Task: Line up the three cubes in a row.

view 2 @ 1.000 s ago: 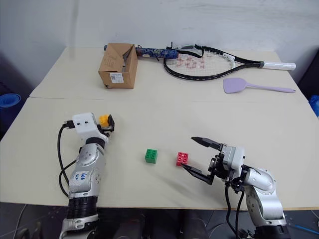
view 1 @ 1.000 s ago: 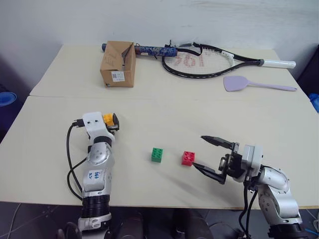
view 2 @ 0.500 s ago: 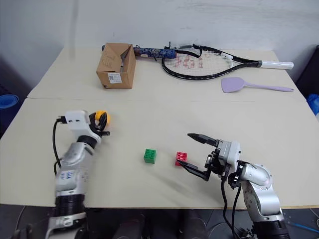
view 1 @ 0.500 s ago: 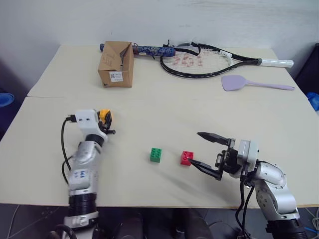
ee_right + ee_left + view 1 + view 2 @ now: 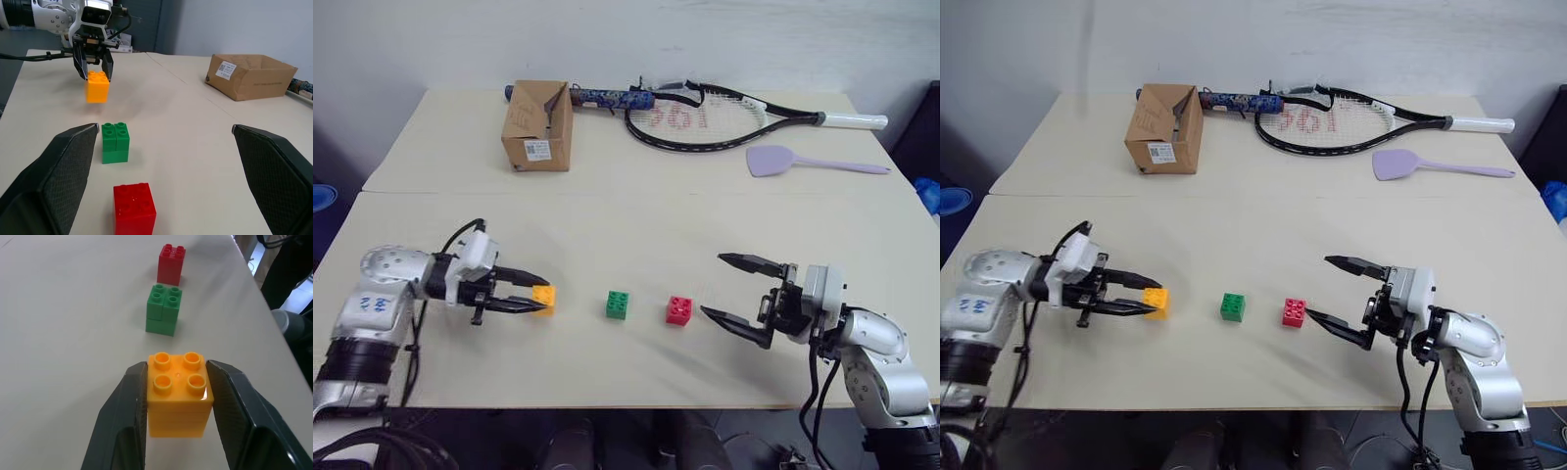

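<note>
My left gripper (image 5: 546, 296) is shut on the yellow-orange cube (image 5: 544, 293), its black fingers (image 5: 122, 426) pressed on two opposite sides. It points level toward the right and holds the cube low over the table. I cannot tell whether the cube touches the surface. The green cube (image 5: 619, 305) stands a short gap to its right, and the red cube (image 5: 679, 310) a similar gap beyond that. All three lie roughly on one line near the table's front edge. My right gripper (image 5: 714, 286) hovers open just right of the red cube, with nothing between its fingers.
A brown cardboard box (image 5: 538, 127) stands at the back left of the table (image 5: 626, 225). Behind the middle lies a tennis racket (image 5: 705, 122), and a lilac spatula (image 5: 803, 162) lies at the back right. The table's front edge runs just below the cubes.
My left arm has swung out to the left and its gripper has turned from pointing away to pointing right. The yellow-orange cube came down and right with it, beside the green cube.
</note>
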Controlling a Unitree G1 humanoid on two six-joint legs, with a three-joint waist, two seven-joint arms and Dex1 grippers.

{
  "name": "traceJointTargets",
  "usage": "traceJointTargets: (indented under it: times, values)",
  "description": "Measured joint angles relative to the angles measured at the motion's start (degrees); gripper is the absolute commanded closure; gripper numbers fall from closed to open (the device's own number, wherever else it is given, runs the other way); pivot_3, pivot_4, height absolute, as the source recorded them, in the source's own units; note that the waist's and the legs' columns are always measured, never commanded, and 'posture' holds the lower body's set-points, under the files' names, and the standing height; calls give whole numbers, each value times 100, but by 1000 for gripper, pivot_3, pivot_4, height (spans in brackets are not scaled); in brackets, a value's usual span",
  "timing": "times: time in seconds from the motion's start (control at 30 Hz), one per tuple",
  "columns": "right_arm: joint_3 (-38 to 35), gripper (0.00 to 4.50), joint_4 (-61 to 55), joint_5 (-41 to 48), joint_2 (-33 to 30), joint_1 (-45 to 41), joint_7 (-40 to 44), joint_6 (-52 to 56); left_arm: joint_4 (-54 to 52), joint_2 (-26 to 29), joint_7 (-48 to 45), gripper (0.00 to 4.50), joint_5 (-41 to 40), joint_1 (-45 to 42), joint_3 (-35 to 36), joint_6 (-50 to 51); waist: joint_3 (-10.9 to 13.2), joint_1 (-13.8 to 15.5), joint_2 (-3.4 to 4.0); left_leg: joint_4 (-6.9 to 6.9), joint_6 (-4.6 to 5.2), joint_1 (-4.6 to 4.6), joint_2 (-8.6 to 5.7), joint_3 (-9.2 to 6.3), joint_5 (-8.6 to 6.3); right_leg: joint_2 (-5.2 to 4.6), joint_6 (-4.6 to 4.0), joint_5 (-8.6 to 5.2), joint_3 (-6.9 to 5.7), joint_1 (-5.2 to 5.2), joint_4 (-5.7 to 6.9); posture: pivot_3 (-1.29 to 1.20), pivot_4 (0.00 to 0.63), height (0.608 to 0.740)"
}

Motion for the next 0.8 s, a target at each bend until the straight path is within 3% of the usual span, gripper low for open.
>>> traceJointTargets:
  times: [0.17, 0.53, 0.77, 0.8]
  values:
    - [-73, 0, -308, 18, -15, 355, -100, 139, 966, -280, 0, 3041, 155, -400, -503, -650, 1, -33, -2, 1, 3, -4, 3, 6, 0, 8, 4, 2, 2, -3, 2, 0, 150, 740]
    - [-194, 0, -658, 18, -16, 544, -294, 302, 1011, -168, 0, 3041, -50, -279, -726, -1210, 2, -22, -3, 2, 5, -2, 2, 2, 0, 3, 4, 2, 2, -1, 0, 0, 150, 740]
    - [-211, 0, -637, 32, -175, 390, -228, 388, 1232, -182, 5, 796, 137, 3, -590, -1328, 2, -31, -4, 3, 6, 4, 3, 7, 0, 3, 4, 2, 8, -2, 0, 0, 150, 740]
    - [-238, 0, -632, 50, -214, 338, -197, 397, 1202, -178, 6, 642, 136, 65, -512, -1340, 2, -24, -4, 3, 6, 0, 3, 3, 0, 3, 4, 2, 5, -2, 0, 0, 150, 740]
